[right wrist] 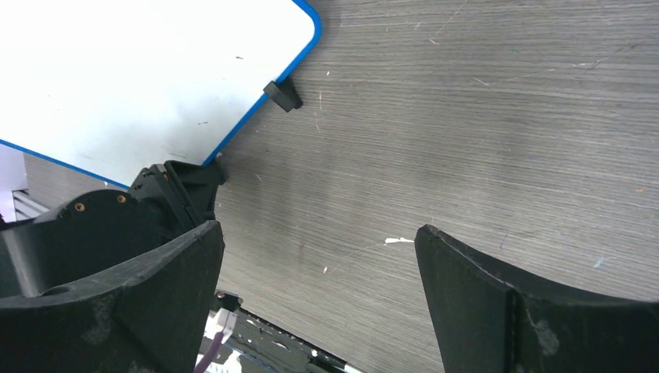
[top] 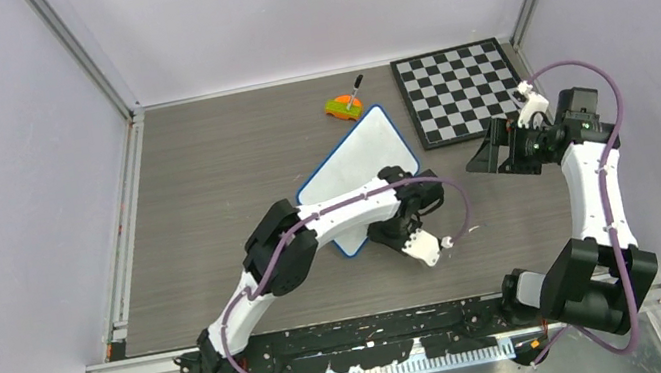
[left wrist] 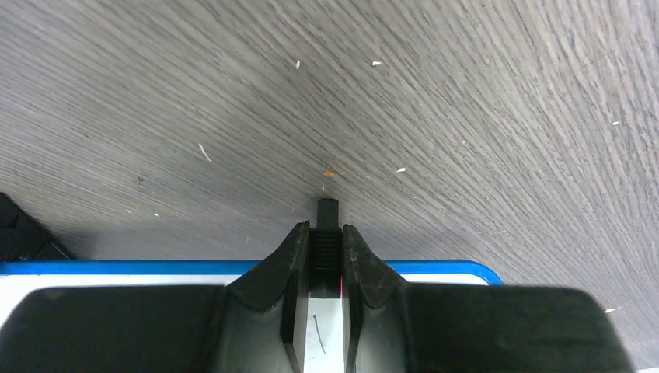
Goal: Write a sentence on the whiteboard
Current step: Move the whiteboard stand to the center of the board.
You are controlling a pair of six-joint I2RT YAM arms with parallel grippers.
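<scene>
At the near edge of the table [top: 210, 217] the two arm bases sit side by side. The left arm reaches in over the near corner of the whiteboard [top: 357, 157], and the left gripper [left wrist: 326, 233] is clamped on a small black foot at the board's blue rim. The foot's ribbed body is pinched between the two fingers and its tip pokes out just past them. In the left wrist view the tip sits just past the board's blue rim, with bare wood-grain table beyond. A short dark stroke [left wrist: 317, 330] shows on the white surface between the fingers.

The whiteboard lies near the middle of the table, turned on the diagonal, one corner toward the near edge and the opposite one toward the far edge. Another small black foot [right wrist: 284, 95] juts from its blue rim on the right-hand side.

Farther right, the right gripper [right wrist: 317, 233] has its jaws spread wide with nothing between them, over bare table by the near edge of the chessboard [top: 461, 92]. The chessboard lies in the far right corner of the table.

Just beyond the whiteboard's far corner sits a small orange and green object [top: 344, 106] with a dark stick rising from it; what it is I cannot tell
</scene>
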